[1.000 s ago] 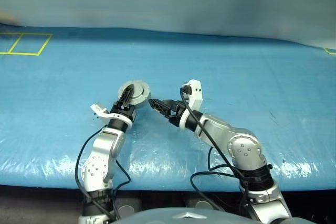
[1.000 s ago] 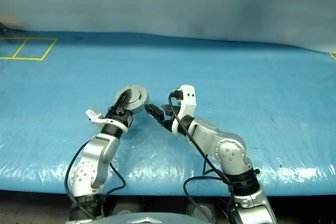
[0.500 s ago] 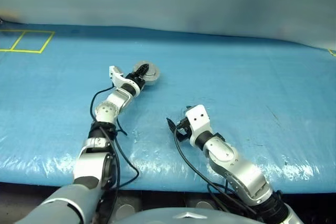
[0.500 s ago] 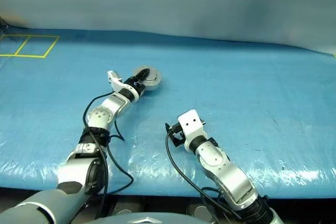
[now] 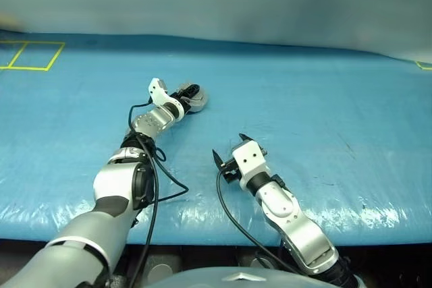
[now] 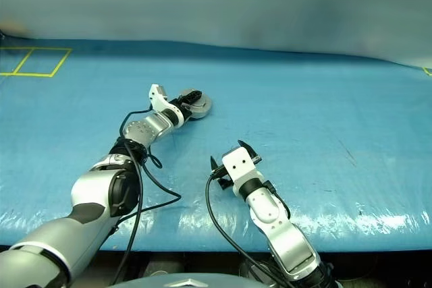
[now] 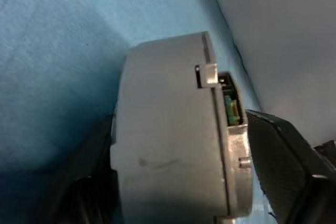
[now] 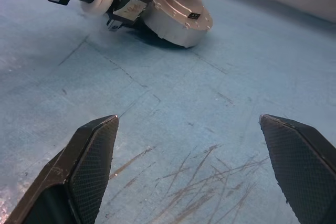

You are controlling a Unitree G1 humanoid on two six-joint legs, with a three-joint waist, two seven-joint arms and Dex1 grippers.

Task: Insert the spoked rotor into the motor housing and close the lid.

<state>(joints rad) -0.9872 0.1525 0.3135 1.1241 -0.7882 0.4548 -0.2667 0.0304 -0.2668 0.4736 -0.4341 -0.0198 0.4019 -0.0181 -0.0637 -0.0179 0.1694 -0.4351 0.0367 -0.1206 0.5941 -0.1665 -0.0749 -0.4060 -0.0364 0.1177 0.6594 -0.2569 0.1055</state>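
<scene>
Motor housing [image 8: 176,11], round ribbed silver metal, held in left claw [image 5: 191,94]; right claw [image 8: 197,169] spread.

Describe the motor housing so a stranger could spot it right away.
Look at the blue table, then follow the left arm out to its gripper. The motor housing is held there between the fingers: a round silver metal puck, the table's one loose object.

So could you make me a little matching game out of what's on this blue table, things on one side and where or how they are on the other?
Things:
1. left gripper
2. right gripper
3. motor housing
4. yellow tape lines

Descriptions:
A. far left corner of the table
B. open, over bare blue cover
C. round and silver
D. reaching out, right at the motor housing

Pairs: 1-D, 2-B, 3-C, 4-A
</scene>
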